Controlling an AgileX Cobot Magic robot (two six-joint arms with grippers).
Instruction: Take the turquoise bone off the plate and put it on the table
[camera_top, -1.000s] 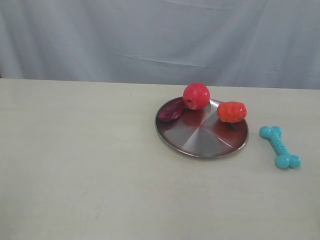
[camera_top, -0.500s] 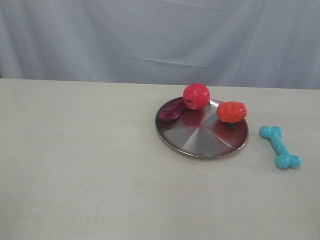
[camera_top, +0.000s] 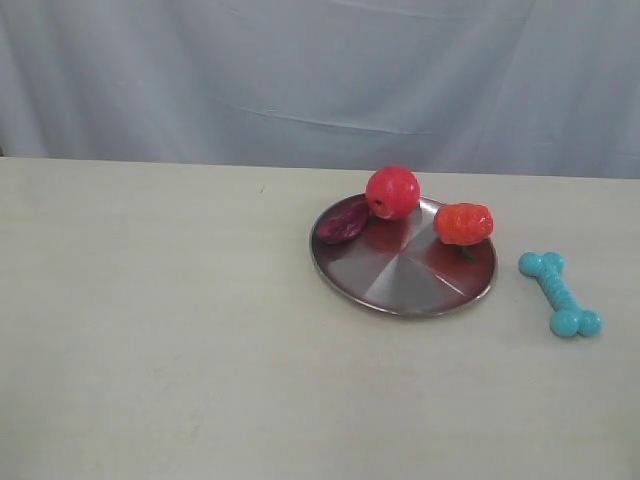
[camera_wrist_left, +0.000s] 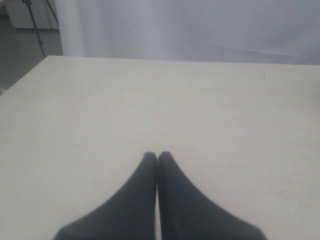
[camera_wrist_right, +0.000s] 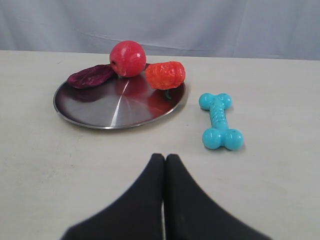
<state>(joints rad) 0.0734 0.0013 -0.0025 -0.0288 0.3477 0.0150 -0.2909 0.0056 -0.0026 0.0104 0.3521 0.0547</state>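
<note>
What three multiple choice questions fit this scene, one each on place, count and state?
1. Where is the turquoise bone relative to the plate? A on it; B on the table beside it; C held above it.
2. How many things lie on the plate? A one; B five; C three.
3. How is the right end effector? A shut, empty; B wide open; C shut on the bone.
Answers: B, it lies on the table; C, red ball, orange toy, purple piece; A, closed with nothing held.
</note>
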